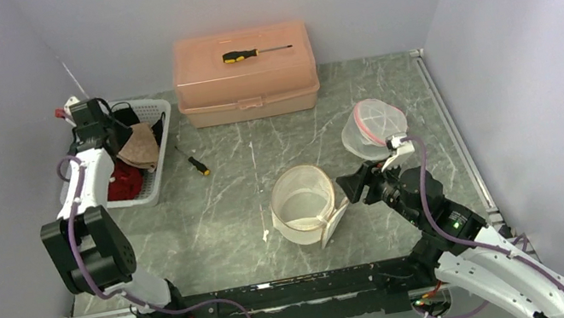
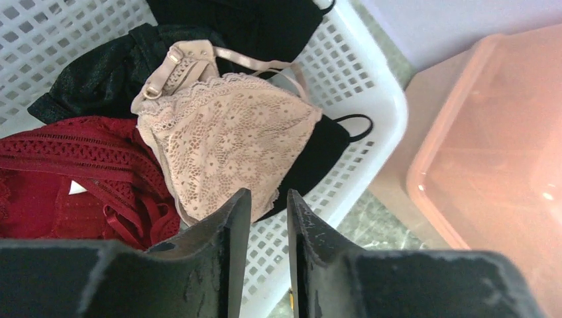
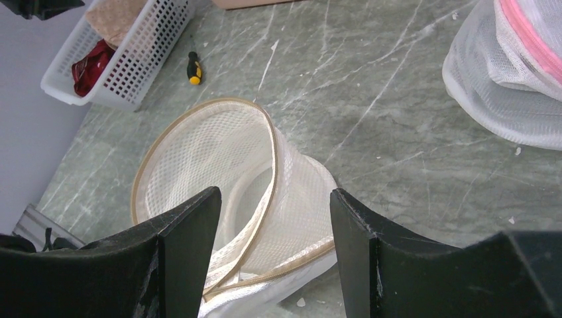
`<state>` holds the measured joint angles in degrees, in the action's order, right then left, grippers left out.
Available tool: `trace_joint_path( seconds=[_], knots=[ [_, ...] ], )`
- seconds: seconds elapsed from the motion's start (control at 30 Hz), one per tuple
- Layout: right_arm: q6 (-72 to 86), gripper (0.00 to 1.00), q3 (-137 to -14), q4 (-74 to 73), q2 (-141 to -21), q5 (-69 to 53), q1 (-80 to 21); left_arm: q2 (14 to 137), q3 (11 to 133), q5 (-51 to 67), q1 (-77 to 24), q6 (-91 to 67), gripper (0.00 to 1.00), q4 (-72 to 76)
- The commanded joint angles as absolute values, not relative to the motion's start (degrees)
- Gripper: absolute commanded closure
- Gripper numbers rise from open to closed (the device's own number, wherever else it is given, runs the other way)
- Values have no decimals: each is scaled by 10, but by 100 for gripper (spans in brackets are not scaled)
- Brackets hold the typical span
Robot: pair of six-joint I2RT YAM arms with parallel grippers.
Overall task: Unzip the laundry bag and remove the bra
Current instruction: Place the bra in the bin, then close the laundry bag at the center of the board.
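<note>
The cream mesh cylindrical laundry bag (image 1: 299, 199), edged with tan zipper tape, is sitting near the middle of the grey marbled counter (image 1: 231, 185). Its zipper is standing undone, its mouth is gaping wide, and its round lid flap (image 1: 334, 221) is hanging off the near right rim. The beige lace bra (image 2: 228, 142) is lying folded cup on cup in the white plastic lattice basket (image 2: 371, 86) at the far left, resting on black and dark red garments, its strap and hook band trailing off its top.

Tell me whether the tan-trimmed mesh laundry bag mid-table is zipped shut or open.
Open: on the laundry bag, the lid flap hangs aside and the mouth gapes; no garment shows inside.
</note>
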<state>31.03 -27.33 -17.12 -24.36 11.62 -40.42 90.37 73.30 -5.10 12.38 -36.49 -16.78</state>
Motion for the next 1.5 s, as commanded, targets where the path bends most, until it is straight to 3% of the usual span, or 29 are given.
trace_joint_path(
  seconds=[0.0, 0.4, 0.63, 0.7, 0.87, 1.0, 1.03, 1.07, 1.27, 1.47],
  knots=[
    [300, 35, -274, -166, -235, 115, -403, 941, 725, -96, 132, -356, 69, -176],
    [296, 35, -276, -170, -235, 112, -403, 1020, 736, -108, 149, -364, 70, -197],
    [296, 34, -280, -169, -240, 110, -403, 929, 725, -91, 138, -371, 66, -203],
    [296, 34, -281, -166, -244, 110, -403, 877, 715, -84, 129, -378, 62, -210],
    [294, 34, -285, -166, -254, 113, -403, 748, 676, -101, 62, -398, 35, -245],
    [290, 33, -299, -172, -263, 118, -403, 675, 654, -111, -55, -384, 32, -269],
    [289, 33, -301, -174, -265, 120, -403, 660, 648, -112, -90, -374, 9, -266],
    [289, 33, -304, -176, -269, 123, -403, 651, 645, -114, -137, -364, 5, -266],
    [293, 33, -316, -189, -278, 147, -403, 705, 676, -38, -318, -299, 5, -298],
    [295, 33, -325, -217, -259, 163, -403, 779, 698, 101, -354, -196, 5, -308]
  ],
)
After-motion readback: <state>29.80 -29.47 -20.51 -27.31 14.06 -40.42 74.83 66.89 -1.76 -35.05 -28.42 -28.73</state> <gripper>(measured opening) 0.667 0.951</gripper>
